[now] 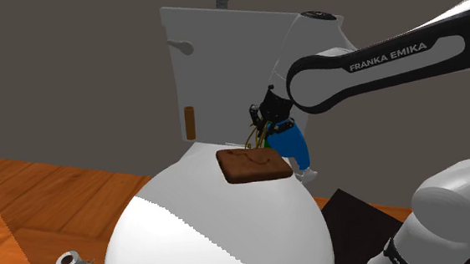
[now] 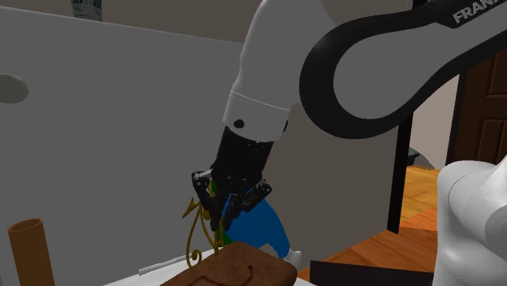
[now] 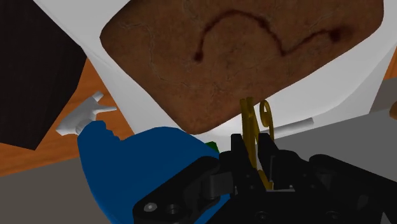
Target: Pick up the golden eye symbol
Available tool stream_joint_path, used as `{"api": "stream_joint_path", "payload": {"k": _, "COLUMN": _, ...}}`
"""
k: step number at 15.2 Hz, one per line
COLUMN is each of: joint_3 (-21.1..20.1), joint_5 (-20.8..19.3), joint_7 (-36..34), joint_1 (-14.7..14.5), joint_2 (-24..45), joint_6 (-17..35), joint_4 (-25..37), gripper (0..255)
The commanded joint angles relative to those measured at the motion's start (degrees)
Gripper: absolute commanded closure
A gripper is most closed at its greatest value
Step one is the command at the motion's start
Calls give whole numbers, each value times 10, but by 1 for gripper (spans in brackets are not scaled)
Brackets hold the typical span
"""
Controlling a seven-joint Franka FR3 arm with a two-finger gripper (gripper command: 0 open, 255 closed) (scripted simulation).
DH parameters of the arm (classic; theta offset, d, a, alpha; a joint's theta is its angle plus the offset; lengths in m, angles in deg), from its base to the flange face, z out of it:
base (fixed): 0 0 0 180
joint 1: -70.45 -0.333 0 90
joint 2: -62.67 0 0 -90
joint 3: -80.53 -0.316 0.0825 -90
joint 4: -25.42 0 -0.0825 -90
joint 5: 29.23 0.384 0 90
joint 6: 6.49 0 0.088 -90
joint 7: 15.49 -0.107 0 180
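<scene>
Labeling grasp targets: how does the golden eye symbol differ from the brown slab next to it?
Golden eye symbol is thin, curly wirework; brown slab is a thick solid block. The symbol stands upright, clasped in the tool; the slab lies flat on the white table. Gold versus dark brown.

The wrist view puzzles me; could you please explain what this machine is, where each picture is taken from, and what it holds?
This is a white Franka robot arm with a black two-finger gripper. The shoulder view looks down from beside its stand, the second exterior view watches from close by, and the wrist view looks along the gripper. On the round white table lies a brown slab with a dark squiggle; a blue spray bottle is just beside it. The gripper is shut on the thin golden eye symbol.
</scene>
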Motion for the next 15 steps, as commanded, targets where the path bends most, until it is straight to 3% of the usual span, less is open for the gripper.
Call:
{"api": "stream_joint_path", "payload": {"k": 1, "joint_3": 1, "joint_5": 0, "joint_7": 0, "joint_1": 1, "joint_2": 0, "joint_6": 0, "joint_4": 0, "gripper": 255}}
{"api": "stream_joint_path", "payload": {"k": 15, "joint_3": 28, "joint_5": -10, "joint_7": 9, "joint_1": 3, "joint_2": -32, "joint_6": -110, "joint_4": 78, "gripper": 255}}
